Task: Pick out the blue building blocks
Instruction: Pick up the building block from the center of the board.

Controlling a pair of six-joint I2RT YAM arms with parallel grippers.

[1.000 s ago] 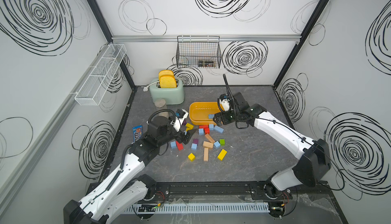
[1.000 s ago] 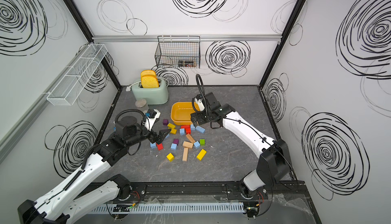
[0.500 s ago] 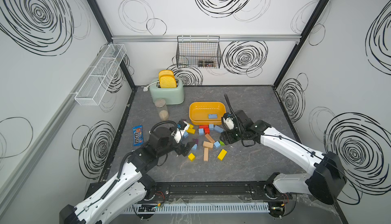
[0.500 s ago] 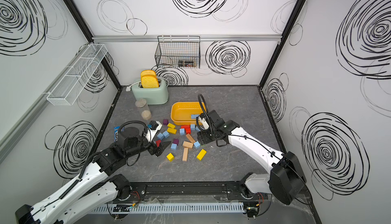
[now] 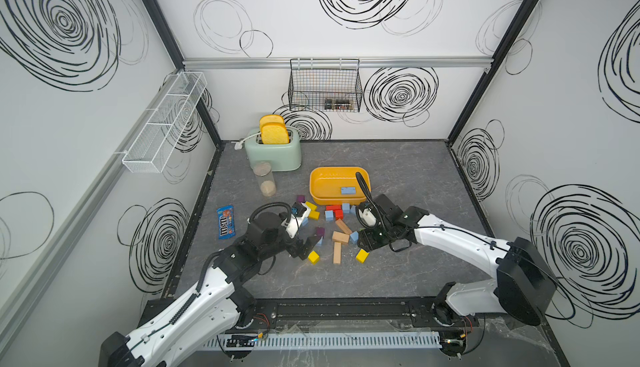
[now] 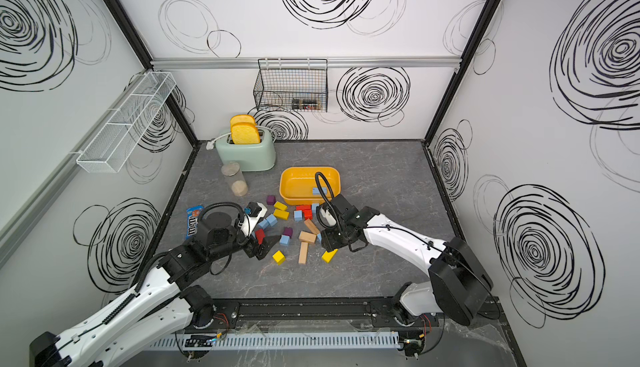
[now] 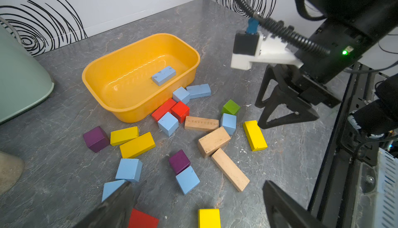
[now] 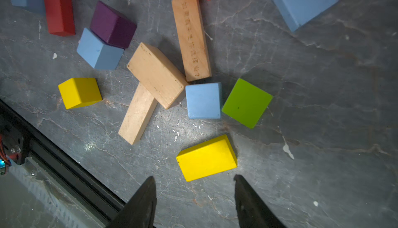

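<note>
Right jaws stand partly apart and empty, hovering just by a yellow brick (image 8: 206,158) on the worktop (image 8: 323,108), near a blue cube (image 8: 203,100) just beside a green cube (image 8: 246,103). Left jaws gape wide and empty, low over the nearer blocks. One blue brick (image 7: 163,75) lies in the yellow tub (image 7: 133,110); the other blue building blocks (image 7: 168,123) lie scattered on the worktop among red, purple, yellow and plain wooden ones.

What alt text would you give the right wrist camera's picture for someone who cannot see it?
Looking down past the right gripper, its black jaws apart and empty, at a grey table. Nearest lies a yellow brick; beyond it a blue cube sits between a green cube and wooden bricks, a purple cube farther off.
</note>
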